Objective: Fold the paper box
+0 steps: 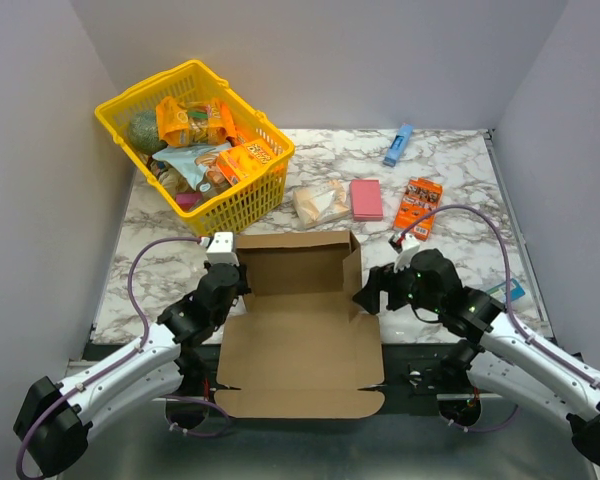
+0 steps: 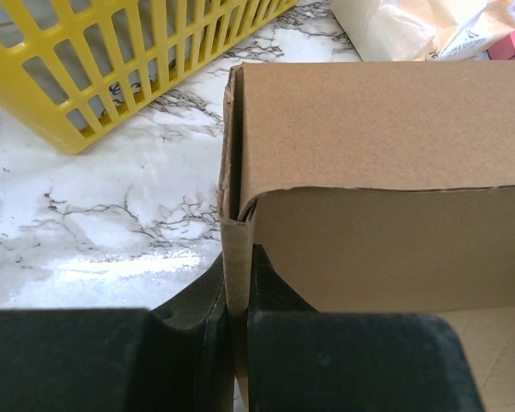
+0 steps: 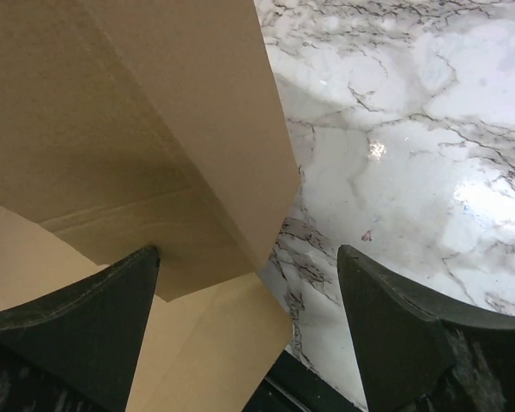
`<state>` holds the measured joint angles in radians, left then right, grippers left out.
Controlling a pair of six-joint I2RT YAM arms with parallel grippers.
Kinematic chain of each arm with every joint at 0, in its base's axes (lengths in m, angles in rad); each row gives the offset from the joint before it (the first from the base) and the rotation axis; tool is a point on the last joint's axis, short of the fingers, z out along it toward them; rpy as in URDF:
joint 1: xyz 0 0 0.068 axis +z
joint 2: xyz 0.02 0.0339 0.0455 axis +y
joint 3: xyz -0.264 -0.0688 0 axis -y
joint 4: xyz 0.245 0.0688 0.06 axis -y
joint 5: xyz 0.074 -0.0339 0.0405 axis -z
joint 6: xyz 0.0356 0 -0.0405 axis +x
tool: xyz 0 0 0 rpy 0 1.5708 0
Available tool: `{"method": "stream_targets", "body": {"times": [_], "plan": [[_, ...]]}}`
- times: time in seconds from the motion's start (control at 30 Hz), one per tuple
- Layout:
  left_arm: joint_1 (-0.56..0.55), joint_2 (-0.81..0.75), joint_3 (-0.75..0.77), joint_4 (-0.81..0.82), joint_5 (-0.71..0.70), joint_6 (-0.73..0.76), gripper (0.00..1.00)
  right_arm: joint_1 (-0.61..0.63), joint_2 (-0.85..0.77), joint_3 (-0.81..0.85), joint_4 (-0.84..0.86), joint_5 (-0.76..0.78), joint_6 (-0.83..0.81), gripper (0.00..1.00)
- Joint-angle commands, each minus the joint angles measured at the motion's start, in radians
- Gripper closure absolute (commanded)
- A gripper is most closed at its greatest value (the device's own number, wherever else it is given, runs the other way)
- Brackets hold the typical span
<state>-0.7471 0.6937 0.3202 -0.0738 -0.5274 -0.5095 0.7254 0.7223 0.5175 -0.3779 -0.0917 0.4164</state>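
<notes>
Brown corrugated cardboard paper box (image 1: 300,345) lies half-folded on the white marble worktop (image 1: 460,190). The left end effector (image 2: 238,279) pinches its left wall, and the right end effector (image 3: 249,257) is spread, straddling its right flap.

A white marbled table (image 1: 460,170) is shown. At its far left corner a yellow basket (image 1: 242,195) is set, filled with packets. The paper box (image 1: 300,345) is laid at the near middle, with its back wall raised and its near flap carried past the table's near edge. Just beyond it, from left to right, a pale bag (image 1: 320,203), a pink pad (image 1: 366,198) and an orange box (image 1: 418,203) are laid. A blue stick (image 1: 398,145) is placed farther back. A teal card (image 1: 510,290), partly hidden, is seen at the right.
</notes>
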Motion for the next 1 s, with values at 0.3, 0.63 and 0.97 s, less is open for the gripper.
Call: {"method": "stream_targets", "body": {"times": [0.3,0.63,0.97], "plan": [[0.003,0.017,0.023,0.040,0.021,-0.021,1.00,0.012,0.184,-0.050,0.256,0.020,-0.070,0.08],[0.005,0.004,0.016,0.042,0.023,-0.012,1.00,0.035,0.362,-0.034,0.369,0.141,-0.096,0.07],[0.008,0.003,0.014,0.045,0.027,-0.004,1.00,0.039,0.499,0.001,0.557,0.110,-0.197,0.08]]}}
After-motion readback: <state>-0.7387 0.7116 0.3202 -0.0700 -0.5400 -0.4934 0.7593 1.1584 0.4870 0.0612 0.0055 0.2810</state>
